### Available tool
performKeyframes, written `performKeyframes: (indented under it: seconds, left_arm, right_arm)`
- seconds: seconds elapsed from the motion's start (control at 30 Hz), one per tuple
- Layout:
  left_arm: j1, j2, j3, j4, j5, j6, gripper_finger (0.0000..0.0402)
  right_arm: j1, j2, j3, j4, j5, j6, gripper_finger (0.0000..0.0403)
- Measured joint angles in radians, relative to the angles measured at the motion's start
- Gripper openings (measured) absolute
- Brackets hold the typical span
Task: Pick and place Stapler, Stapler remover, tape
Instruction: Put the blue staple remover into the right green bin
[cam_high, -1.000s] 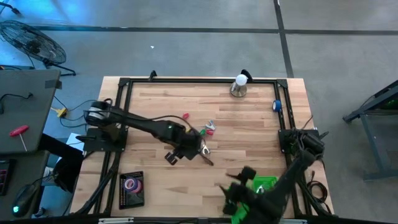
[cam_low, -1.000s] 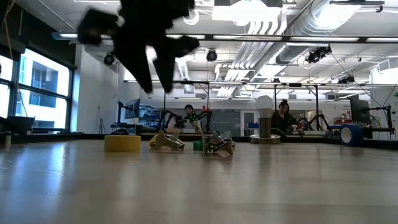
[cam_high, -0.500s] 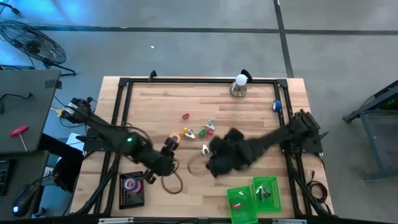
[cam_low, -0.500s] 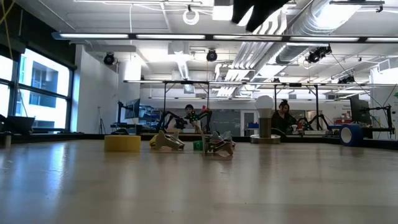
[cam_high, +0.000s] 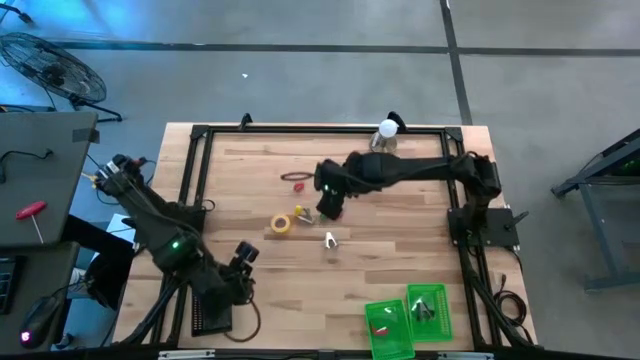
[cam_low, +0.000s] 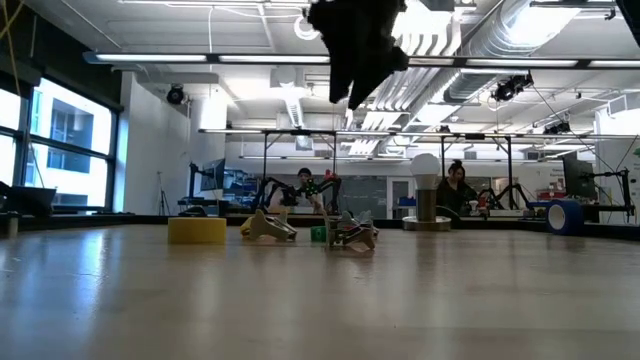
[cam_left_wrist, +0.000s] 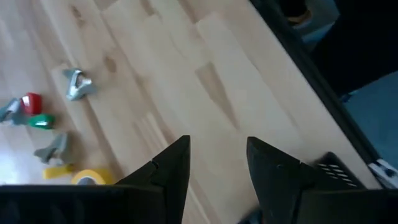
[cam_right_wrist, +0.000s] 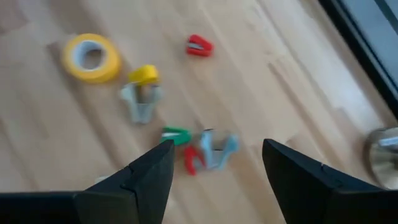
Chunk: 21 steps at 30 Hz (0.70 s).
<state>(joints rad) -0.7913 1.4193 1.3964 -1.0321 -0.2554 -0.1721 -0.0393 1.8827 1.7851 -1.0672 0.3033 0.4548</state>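
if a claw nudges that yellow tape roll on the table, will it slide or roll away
The yellow tape roll lies flat on the wooden table, hole facing up, so a nudge would probably slide it, not roll it. It looks small and hollow, likely light. If tipped onto its edge, it could roll.

My arms: dark, jointed links; the left arm (cam_high: 160, 225) carries a small green light. My fingers (cam_right_wrist: 146, 180) are matte black wedges.

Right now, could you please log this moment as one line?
right tool: open, above centre clutter | left tool: open, near front-left edge | yellow tape: on table
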Motion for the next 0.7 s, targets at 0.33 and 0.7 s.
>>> performKeyframes:
  seconds: [0.33, 0.7]
  left_arm:
    - [-0.123, 0.0, -0.007, -0.011, -0.093, -0.149, 0.0152]
    - [-0.16, 0.0, -0.068, -0.011, -0.124, -0.288, 0.0152]
  right_arm:
    - [-0.112, 0.1, 0.0, -0.012, -0.05, -0.071, 0.0236]
    - [-0.123, 0.204, 0.0, -0.046, -0.131, -0.148, 0.0236]
